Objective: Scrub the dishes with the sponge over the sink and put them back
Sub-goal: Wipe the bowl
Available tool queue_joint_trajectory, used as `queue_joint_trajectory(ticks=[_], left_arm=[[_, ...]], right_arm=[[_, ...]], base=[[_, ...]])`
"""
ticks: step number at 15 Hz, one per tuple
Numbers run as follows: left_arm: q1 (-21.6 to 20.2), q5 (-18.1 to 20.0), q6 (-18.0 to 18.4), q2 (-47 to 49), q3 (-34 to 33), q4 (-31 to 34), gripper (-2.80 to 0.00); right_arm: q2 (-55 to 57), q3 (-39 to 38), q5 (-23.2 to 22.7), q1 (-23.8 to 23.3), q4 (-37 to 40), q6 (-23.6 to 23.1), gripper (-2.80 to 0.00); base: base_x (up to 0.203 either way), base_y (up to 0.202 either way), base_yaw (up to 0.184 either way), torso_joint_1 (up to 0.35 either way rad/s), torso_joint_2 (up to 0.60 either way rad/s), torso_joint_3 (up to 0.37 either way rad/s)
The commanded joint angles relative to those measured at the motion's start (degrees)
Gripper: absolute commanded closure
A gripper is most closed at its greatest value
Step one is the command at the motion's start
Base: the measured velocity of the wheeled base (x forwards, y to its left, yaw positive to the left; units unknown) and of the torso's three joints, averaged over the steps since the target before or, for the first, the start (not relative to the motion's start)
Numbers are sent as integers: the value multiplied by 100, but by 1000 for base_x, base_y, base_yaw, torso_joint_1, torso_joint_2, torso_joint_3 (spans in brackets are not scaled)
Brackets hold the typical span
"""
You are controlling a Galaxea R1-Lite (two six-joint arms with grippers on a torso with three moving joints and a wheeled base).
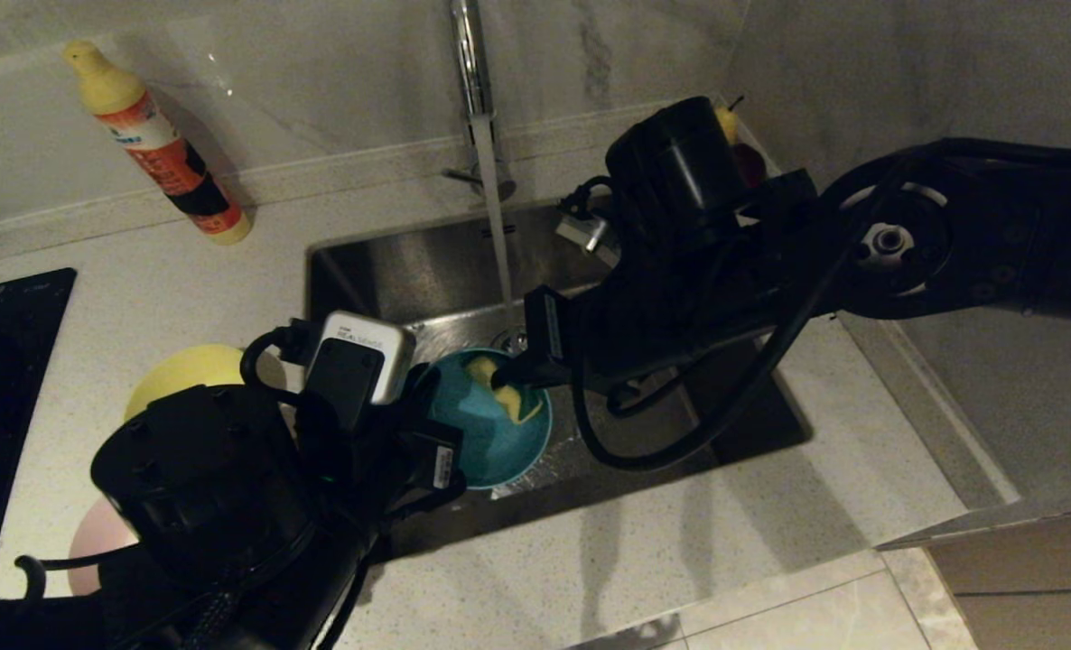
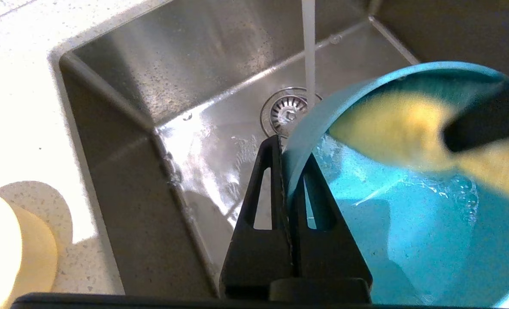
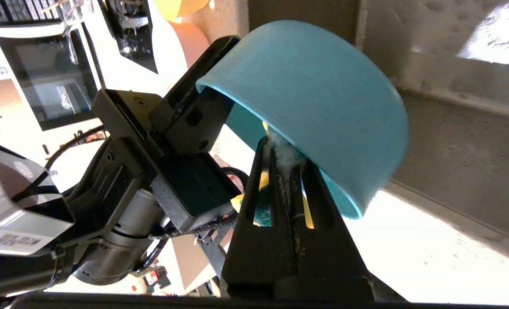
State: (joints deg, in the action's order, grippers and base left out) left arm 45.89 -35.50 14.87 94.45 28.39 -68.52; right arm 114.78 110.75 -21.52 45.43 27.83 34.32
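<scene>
Scrubbing step: left gripper (image 2: 289,171) is clamped on the rim of the blue bowl (image 1: 499,442), tilted over the sink (image 1: 391,262) near the drain, while the right gripper (image 1: 507,375) pinches the sponge (image 1: 510,397) inside it beside the running water. Next, I'd judge: finish wiping, pull the sponge out, return the bowl to the counter beside the sink. Count: three bowls, blue held, yellow bowl (image 1: 183,370) and pink bowl (image 1: 93,542) on the counter left of the sink; one sponge.

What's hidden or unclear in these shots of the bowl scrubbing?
- Pink bowl: head view, mostly behind the left arm.
- Yellow bowl: head view, partly behind that arm's wrist camera.
- Sponge: left wrist view, blurred; green face unseen.
- Fruit by the wall: head view, behind the right arm.
</scene>
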Motion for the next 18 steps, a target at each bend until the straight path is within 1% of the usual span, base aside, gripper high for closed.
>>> queue_joint_trajectory(ticks=[1,5,11,14,18], left_arm=[[-1,-18,-2,26,6,-51,0],[-53,-18,-4,-59,80,-91,0],[-53,-1,-46,-94,175,-91,0],[-53,1,-78,-102,124,-91,0],[-53,-1,-141,-102,96,-91,0]], right_arm=[[-55,-10,-10,-51,74,19,0],[30,-70,-19,-32,223,22,0],[282,-27,-28,317,163,31,0],[271,-18,-19,305,-124,40,0],[47,-10,-19,162,-146,40,0]], base=[[0,0,0,0,0,0],[0,0,0,0,0,0],[0,0,0,0,0,0],[0,0,0,0,0,0],[0,0,0,0,0,0]])
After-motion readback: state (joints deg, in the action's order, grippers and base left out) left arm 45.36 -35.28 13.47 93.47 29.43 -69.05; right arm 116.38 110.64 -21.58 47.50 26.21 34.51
